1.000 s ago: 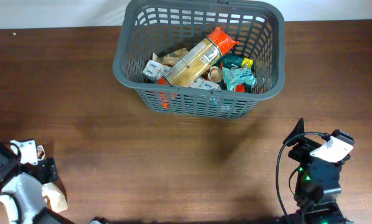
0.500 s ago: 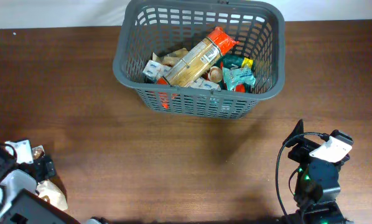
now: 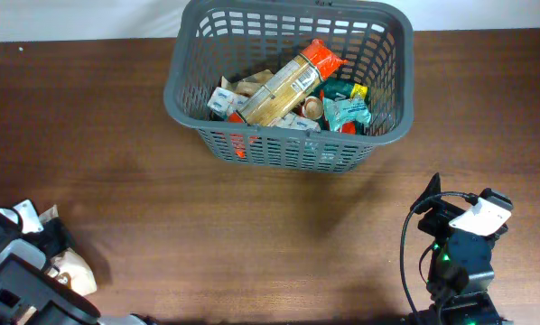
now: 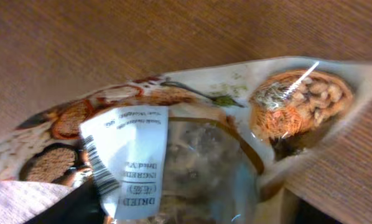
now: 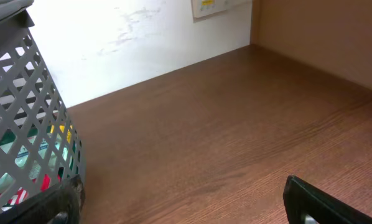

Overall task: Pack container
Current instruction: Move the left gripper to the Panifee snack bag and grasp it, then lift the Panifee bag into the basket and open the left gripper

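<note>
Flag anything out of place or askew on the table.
One beige printed food pouch lies outside the dark grey slotted plastic basket, at the near-left corner of the brown wooden table. Nothing looks spilled.

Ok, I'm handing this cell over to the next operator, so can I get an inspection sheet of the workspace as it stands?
Surface: dark brown wooden table, no spills seen.
Job's things: large dark grey slotted plastic basket at the far edge, holding mixed food packets, with a long clear pasta packet with an orange-red end on top; beige printed food pouch with a white barcode label on the table, near-left corner.
Clutter: nothing seen.
Claws: left claw over the pouch, grip unclear; right claw open, empty, near-right.
Cables: black cable looping beside the right arm.
Surroundings: white wall behind the table.
</note>
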`<state>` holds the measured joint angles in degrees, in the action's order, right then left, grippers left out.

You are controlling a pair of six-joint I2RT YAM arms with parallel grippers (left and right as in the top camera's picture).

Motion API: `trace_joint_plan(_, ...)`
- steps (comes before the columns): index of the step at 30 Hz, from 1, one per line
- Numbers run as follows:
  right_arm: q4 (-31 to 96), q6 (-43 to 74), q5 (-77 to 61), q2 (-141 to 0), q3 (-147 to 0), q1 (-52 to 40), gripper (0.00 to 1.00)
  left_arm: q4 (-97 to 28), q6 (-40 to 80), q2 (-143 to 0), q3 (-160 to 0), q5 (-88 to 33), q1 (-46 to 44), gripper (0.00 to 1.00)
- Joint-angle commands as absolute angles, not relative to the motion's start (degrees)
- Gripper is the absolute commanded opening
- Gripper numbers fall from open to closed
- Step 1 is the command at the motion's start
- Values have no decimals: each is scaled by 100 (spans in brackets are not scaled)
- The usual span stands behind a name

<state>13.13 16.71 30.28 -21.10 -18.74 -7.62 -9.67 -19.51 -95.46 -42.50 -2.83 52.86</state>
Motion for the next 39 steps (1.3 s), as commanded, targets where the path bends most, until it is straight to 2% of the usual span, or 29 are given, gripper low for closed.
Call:
trace_joint_plan(1,1306,1680,2998,-2078,-1984,-788,99,-1118,-1865,-9977,-4091,-235,5306,36)
trace_joint_plan(3,1306,1680,2998,-2078,-1984,-788,99,-1138,-1868,-10042,-4086,-231,5306,2)
trace_joint_plan(8,1306,1680,2998,-2078,-1984,-788,99,-1142,-1868,-10049,-4108,-266,5249,2)
trace_joint_plan(12,1306,1680,2998,-2078,-1984,-788,99,-1155,-1865,-9852,-4464,-1153,4967,2)
trace_joint_plan(19,1308,1680,2995,-2078,-1984,-788,99,-1734,-1865,-9306,-6829,-2624,3935,1)
trace_joint_plan(24,1308,1680,2995,-2078,-1984,-788,99,-2056,-1868,-9286,-9290,-3369,2724,2)
trace_joint_plan(27,1308,1680,2995,-2078,-1984,-788,99,-1706,-1892,-9290,-10685,-4042,1514,2)
trace_joint_plan(33,1308,1680,2995,-2078,-1984,-788,99,-902,-2512,-9360,-11080,-5043,-554,1)
trace_joint_plan(36,1284,1680,2993,-2078,-1984,-788,99,-1278,-3061,-9850,-11078,-5476,-1656,2)
trace_joint_plan(39,1267,1680,2991,-2078,-1984,-788,99,-1815,-3365,-10416,-11078,-5468,-2128,2)
